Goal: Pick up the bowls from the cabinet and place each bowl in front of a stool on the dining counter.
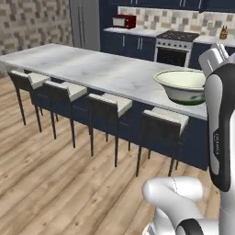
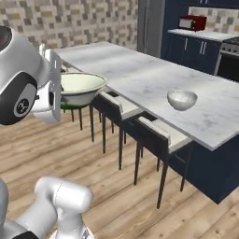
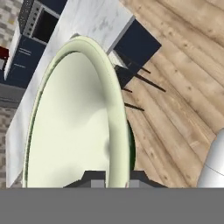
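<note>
Dining counter [image 1: 92,69]: long white marble slab with grey veins on a navy base; taken as the landmark for every entry below.

Stools [image 1: 108,103]: four in the left base view, dark legs and pale seats, ranged along the counter's near edge; the seats are tucked partly under the slab. The rightmost one [image 1: 167,120] is below the carried bowl.

Cream bowl [image 1: 182,86]: wide, pale inside, green pattern and dark green foot outside. It is held upright in the air near the counter's near edge, at the end with the last stool. Whether it is over the slab or just off its edge cannot be told, since the two base views disagree. The arm cuts off its right side in the left base view.

Gripper [image 3: 117,178]: clamped on the cream bowl's rim, one dark fingertip [image 3: 94,177] inside the wall and one outside, in the hand view. The hand's white body hides the tips in both base views.

Marbled bowl [image 2: 182,99]: grey-white, upright on the counter, near its right end in the right base view.

Behind the counter: red microwave [image 1: 124,21] on the back worktop, oven [image 1: 174,48] right of it, a small brown item [image 1: 223,33] too small to identify.
</note>
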You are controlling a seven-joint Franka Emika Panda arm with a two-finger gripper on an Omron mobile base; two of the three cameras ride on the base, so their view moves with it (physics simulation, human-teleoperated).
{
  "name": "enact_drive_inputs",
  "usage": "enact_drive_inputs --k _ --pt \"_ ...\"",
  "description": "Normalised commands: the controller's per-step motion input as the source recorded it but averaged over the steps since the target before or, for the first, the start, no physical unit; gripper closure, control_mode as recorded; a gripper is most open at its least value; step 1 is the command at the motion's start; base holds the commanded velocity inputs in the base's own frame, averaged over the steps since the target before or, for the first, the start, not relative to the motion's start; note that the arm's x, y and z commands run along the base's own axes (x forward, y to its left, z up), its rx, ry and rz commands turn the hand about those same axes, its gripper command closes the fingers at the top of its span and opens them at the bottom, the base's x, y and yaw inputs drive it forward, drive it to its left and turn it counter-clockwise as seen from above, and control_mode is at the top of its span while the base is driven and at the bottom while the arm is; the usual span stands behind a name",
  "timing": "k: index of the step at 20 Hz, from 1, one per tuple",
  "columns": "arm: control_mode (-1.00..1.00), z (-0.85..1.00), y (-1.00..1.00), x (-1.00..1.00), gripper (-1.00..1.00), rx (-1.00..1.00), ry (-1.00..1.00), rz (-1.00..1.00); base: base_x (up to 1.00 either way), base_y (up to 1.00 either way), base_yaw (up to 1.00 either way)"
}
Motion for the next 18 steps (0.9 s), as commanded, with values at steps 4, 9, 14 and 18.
enact_drive_inputs --k 4,9,14,18 --pt "1.00 0.00 0.00 0.00 1.00 0.00 0.00 0.00 0.72 1.00 -0.41" --pt "1.00 0.00 0.00 0.00 1.00 0.00 0.00 0.00 0.66 1.00 -0.40" --pt "1.00 0.00 0.00 0.00 1.00 0.00 0.00 0.00 0.65 1.00 -0.42" --pt "1.00 0.00 0.00 0.00 1.00 0.00 0.00 0.00 0.60 0.96 -0.41"
